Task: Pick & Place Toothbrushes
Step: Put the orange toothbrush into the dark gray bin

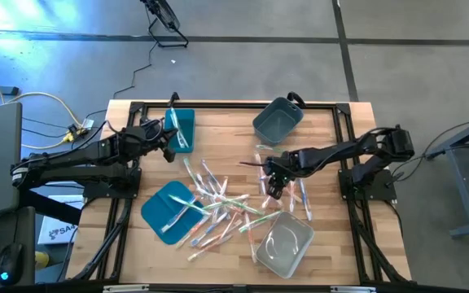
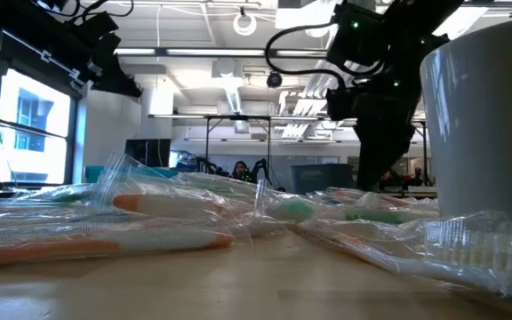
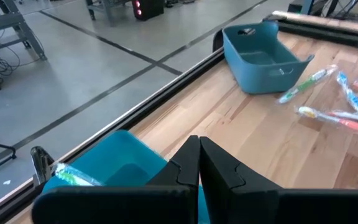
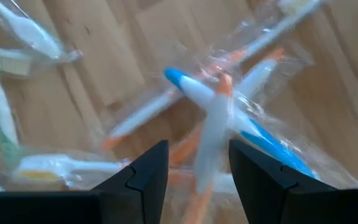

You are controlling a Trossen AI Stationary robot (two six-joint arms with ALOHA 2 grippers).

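Left claw [image 1: 169,137] resting closed at the table's [image 1: 332,171] far-left corner, hanging over the teal bin [image 1: 182,130] there, dark fingers [image 3: 194,165] pressed together, gripping nothing. One wrapped toothbrush [image 1: 177,135] lying inside that bin, green bristles showing at its rim in the left wrist view [image 3: 73,177]. Open teal bin [image 1: 163,208] sitting nearer the front left, with a toothbrush or two lying across it. Toothbrushes [image 1: 218,203] spreading in a loose crisscrossed heap over the middle of the table, in clear wrappers, pale handles with green, orange and blue parts; low view showing them [image 2: 167,206] lying flat on the wood, overlapping. Grey-blue bin [image 1: 278,120] standing at the far edge, right of centre, apart from the heap. Right claw [image 1: 273,185] hovering over the right side of the heap, fingers [image 4: 148,171] standing apart, holding nothing; blue-tipped brush [image 4: 194,93] and orange ones lying crossed just beyond the fingertips, one pale handle running into the gap between the jaws; touching or not, cannot tell. Grey bin [image 1: 285,242] sitting at the front right, just beside the heap's edge, a few brushes lying along its left side. Right arm reaching in from the table's right edge.
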